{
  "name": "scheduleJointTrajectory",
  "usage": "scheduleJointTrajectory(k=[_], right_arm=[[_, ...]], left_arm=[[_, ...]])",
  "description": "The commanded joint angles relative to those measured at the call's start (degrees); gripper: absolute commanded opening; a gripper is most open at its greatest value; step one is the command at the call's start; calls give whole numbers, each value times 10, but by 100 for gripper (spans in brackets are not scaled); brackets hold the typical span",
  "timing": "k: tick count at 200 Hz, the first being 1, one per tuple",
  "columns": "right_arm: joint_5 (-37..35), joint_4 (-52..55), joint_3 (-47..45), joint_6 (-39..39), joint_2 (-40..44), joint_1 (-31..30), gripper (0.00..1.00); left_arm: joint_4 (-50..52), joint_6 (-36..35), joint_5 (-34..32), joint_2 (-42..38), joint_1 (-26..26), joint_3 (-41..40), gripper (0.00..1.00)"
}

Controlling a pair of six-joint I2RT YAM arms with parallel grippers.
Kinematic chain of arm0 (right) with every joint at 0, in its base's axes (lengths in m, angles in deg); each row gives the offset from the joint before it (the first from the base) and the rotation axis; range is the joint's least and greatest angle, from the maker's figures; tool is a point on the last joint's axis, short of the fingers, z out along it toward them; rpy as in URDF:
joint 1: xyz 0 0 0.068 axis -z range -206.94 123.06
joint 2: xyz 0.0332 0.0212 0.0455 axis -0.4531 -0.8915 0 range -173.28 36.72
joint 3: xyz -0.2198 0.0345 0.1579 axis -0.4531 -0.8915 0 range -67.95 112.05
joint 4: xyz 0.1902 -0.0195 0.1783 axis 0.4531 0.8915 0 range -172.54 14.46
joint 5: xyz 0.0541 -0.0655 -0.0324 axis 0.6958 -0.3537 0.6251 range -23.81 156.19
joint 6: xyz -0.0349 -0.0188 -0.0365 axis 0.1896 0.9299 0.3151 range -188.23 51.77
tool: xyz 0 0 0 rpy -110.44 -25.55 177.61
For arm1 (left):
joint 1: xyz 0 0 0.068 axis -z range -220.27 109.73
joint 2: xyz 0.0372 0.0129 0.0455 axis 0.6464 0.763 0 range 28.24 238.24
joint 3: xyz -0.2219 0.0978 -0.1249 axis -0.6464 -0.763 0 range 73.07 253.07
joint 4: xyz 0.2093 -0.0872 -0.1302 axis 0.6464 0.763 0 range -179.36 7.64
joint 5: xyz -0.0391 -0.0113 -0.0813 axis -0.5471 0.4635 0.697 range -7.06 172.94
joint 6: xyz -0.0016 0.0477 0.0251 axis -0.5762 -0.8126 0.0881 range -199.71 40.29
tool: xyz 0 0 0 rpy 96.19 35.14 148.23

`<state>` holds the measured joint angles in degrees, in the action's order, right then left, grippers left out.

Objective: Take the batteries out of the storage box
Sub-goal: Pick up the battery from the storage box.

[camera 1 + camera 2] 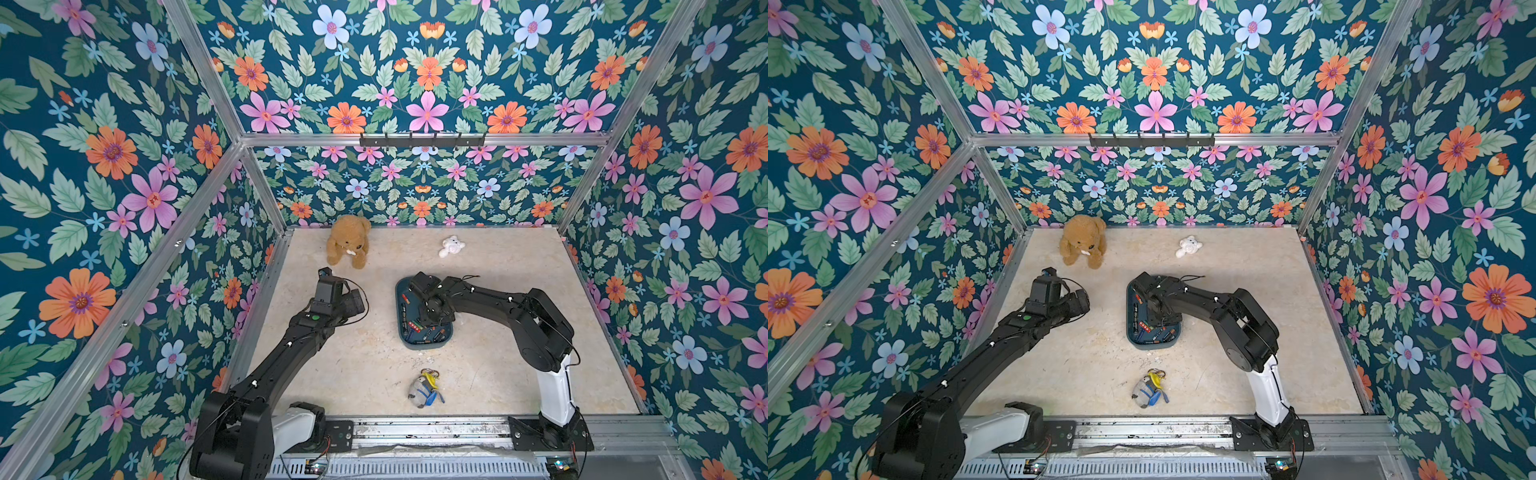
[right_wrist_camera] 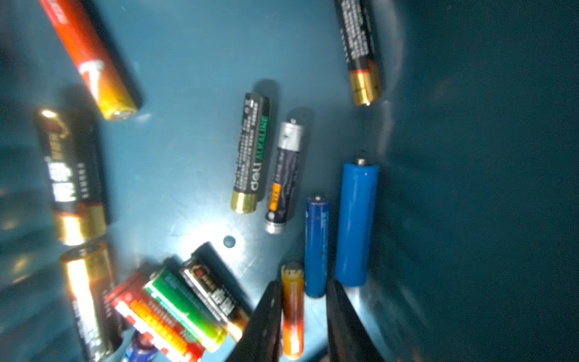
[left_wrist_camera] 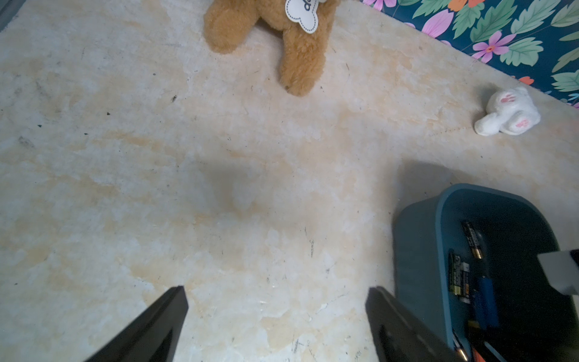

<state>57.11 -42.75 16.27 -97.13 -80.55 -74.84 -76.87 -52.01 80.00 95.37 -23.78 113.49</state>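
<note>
the batteries [image 2: 250, 153] lie loose in the storage box [image 1: 432, 346] on the counter [image 1: 519, 374]. the right tool [image 2: 304, 283] sits low inside it, jaws narrow astride an orange battery [image 2: 293, 310]; i cannot tell if it clamps. the left tool [image 3: 277, 289] hangs spread wide beside the box.

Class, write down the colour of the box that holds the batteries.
The box is plain dark teal-blue. The left wrist view shows it best.
</note>
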Motion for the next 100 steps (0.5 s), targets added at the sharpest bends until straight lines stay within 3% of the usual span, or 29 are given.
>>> scheduleJointTrajectory(k=[1,32,100], right_arm=[[0,16,-1,-11,1,-3,30],[-7,24,3,-16,6,-8,38],[-2,32,9,-18,4,-10,32]], left_arm=[[8,2,-4,-2,2,3,95],[9,3,-4,-1,3,4,95],[12,6,-4,0,7,7,95]])
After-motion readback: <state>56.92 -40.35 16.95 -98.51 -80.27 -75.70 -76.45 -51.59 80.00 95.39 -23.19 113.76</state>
